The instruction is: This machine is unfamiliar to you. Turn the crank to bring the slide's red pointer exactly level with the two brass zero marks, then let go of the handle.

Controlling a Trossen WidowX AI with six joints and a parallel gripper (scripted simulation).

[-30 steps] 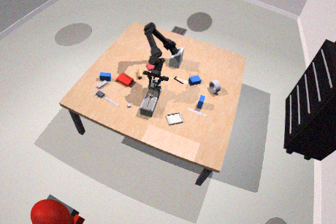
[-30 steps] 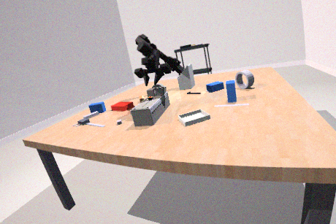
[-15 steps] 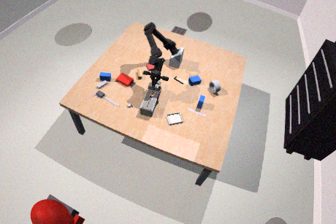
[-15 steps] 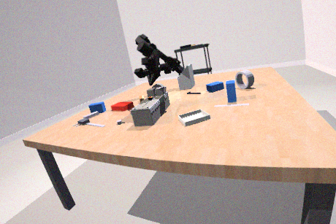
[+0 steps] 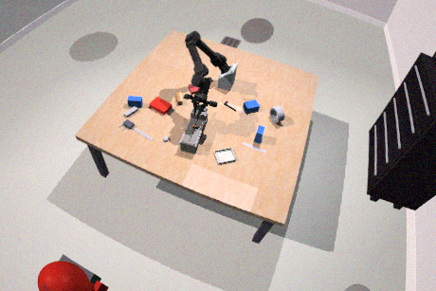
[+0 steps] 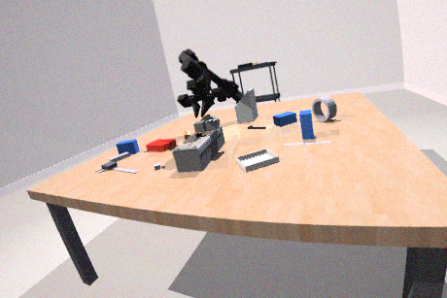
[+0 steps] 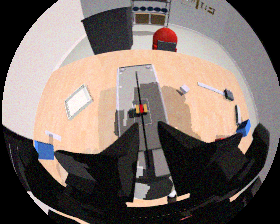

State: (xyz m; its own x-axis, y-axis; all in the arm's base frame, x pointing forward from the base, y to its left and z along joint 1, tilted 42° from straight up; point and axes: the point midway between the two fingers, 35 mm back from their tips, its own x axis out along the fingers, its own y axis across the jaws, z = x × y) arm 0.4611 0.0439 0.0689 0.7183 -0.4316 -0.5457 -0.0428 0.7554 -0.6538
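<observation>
The grey machine (image 5: 190,140) (image 6: 190,160) (image 7: 126,84) stands on the table, with a long dark slot along its top. In the wrist view the red pointer (image 7: 141,108) sits between two yellow brass marks and looks about level with them; an exact match cannot be told. A grey round part (image 7: 150,190) at the machine's arm end has a small pale knob (image 7: 172,194) beside it, possibly the crank handle. The fingers partly hide this end. My gripper (image 6: 200,115) (image 7: 148,125) is slightly open, pointing down above the machine, with nothing visible between the fingertips.
A white tray (image 5: 225,155) (image 6: 257,160) (image 7: 79,101) lies beside the machine. A red block (image 5: 160,105) (image 6: 161,145), blue blocks (image 5: 251,106) (image 6: 306,124) and a grey ring (image 5: 277,115) stand around. A grey wedge (image 6: 247,108) stands near the arm.
</observation>
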